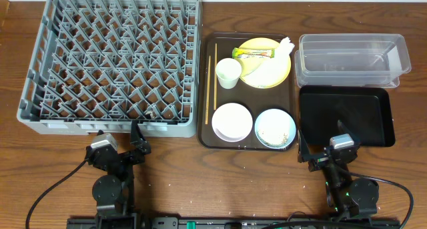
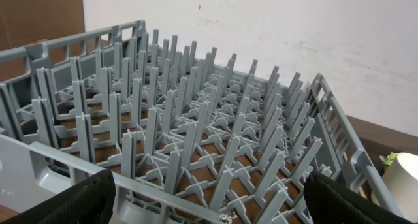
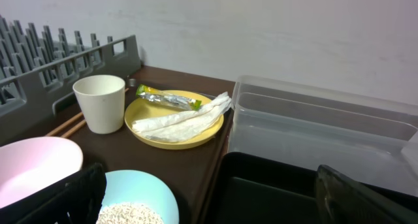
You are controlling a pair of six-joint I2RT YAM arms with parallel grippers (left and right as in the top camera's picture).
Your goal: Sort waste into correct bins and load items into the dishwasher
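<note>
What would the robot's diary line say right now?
left claw open, empty; right claw open, empty; wrapper, napkin on yellow plate; dish rack empty

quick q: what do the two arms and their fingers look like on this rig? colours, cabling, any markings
Both look alike. The left arm and right arm are black, built of round joint housings, each with a silver-grey block near the wrist. The fingers are matte black. A black cable trails from each base. Both stand on a black rail. No markings are legible.

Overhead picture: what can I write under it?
Ready to tidy: left gripper and right gripper, both open, below a grey dish rack, brown tray of dishes, clear tub and black tray.
</note>
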